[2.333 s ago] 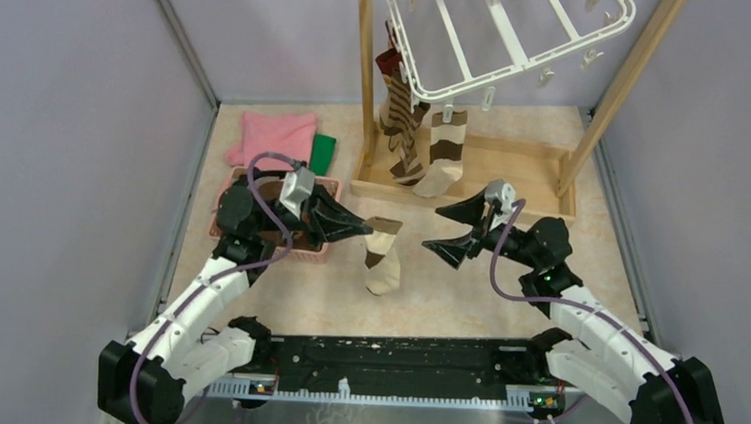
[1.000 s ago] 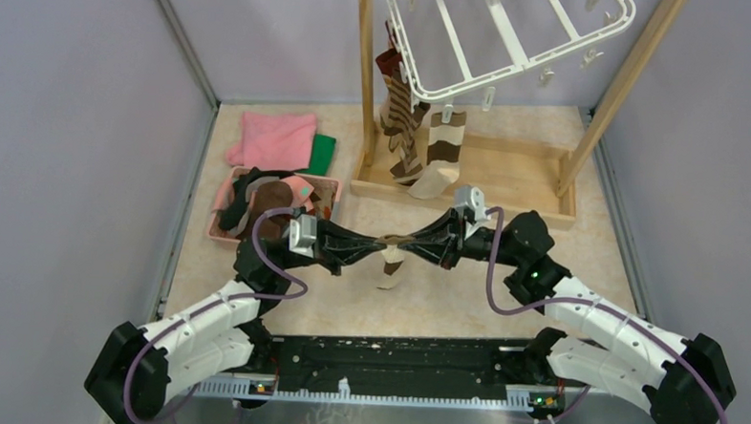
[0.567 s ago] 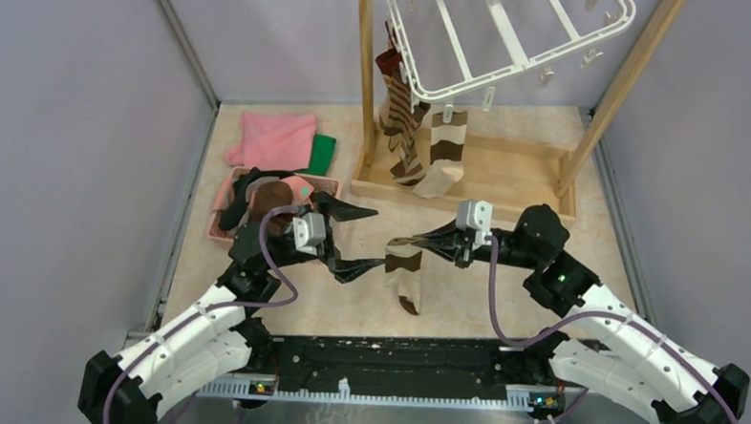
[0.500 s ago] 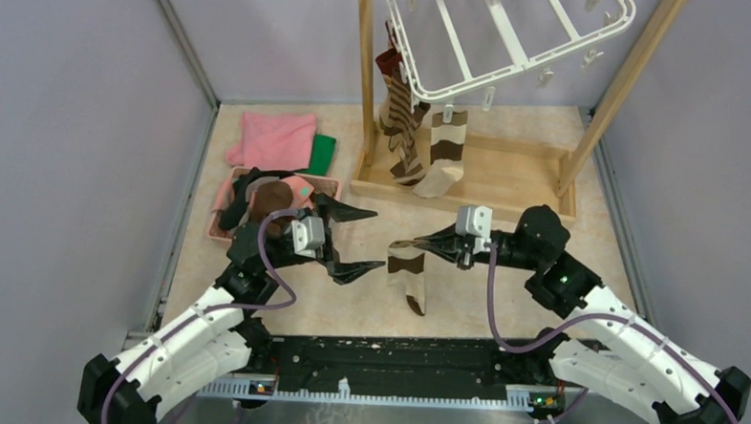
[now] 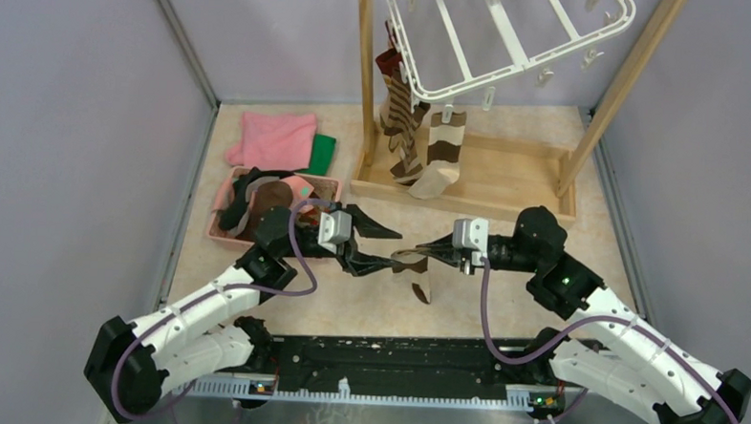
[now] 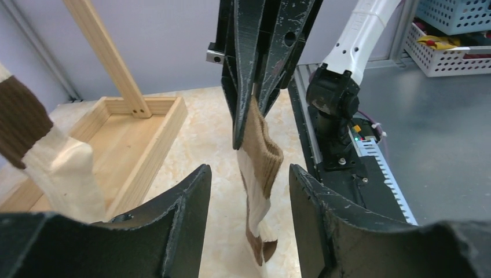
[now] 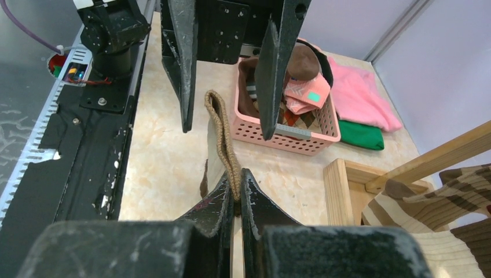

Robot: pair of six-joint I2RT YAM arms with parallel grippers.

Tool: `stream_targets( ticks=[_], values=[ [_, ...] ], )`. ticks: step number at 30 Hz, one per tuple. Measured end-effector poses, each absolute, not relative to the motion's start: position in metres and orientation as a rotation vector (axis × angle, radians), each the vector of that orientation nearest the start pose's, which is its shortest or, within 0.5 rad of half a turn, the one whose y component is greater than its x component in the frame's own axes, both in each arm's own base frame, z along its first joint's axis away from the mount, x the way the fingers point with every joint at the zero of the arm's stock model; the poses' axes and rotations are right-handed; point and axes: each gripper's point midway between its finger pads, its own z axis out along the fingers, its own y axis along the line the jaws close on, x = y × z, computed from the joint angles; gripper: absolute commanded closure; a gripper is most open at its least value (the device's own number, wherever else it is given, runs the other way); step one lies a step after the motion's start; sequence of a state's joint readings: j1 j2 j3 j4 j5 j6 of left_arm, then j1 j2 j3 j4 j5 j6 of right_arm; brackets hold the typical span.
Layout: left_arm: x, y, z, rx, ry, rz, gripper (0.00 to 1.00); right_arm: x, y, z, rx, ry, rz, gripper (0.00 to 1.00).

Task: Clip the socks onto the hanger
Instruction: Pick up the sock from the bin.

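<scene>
- Sitting at 9 o'clock from the grippers in the top view, the pink basket [image 5: 220,226] holds loose socks [image 5: 269,196], dark and striped. The right wrist view shows a small teal tag [image 7: 313,97] on a pink piece inside, its writing too small to read.
- Spread wide, the left gripper [image 5: 386,247] has its fingers [image 6: 185,208] on either side of the held sock [image 5: 418,277], apart from it.
- Hanging cuff-up over the table's middle, the held sock has a tan ribbed cuff and a cream body. The left wrist view adds a brown toe.
- Pinched narrow on that cuff is the right gripper [image 5: 425,255].
- At 12 to 1 o'clock hangs the hanger [image 5: 513,46], white, inside a wooden frame [image 5: 469,173]. Two clipped socks [image 5: 441,153], brown-and-cream striped, hang from its near-left edge.
</scene>
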State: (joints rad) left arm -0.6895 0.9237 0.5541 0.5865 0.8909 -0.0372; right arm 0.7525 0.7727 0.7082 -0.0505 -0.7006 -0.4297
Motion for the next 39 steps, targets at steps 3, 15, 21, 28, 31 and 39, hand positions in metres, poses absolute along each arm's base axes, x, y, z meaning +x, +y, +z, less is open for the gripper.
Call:
stream_targets(
  ticks=[3,15,21,28,31,39],
  values=[
    [0.138,-0.301,0.290,1.191,1.003,-1.201,0.45,0.145,0.273,0.279,-1.364,1.062,0.824,1.00],
    [0.138,-0.311,0.294,1.222,0.997,-1.185,1.00,0.145,0.273,0.280,-1.368,1.049,0.824,0.88],
    [0.145,-0.302,0.315,1.142,0.963,-1.104,1.00,0.152,0.265,0.296,-1.280,1.051,0.762,0.13],
    [0.147,-0.297,0.342,1.039,0.873,-1.085,1.00,0.165,0.215,0.382,-0.940,0.882,0.533,0.06],
    [0.152,-0.303,0.332,1.042,0.899,-1.101,1.00,0.182,0.199,0.405,-0.833,0.875,0.462,0.07],
    [0.150,-0.299,0.332,1.034,0.901,-1.098,1.00,0.276,0.127,0.432,-0.492,0.985,0.492,0.14]
  ],
)
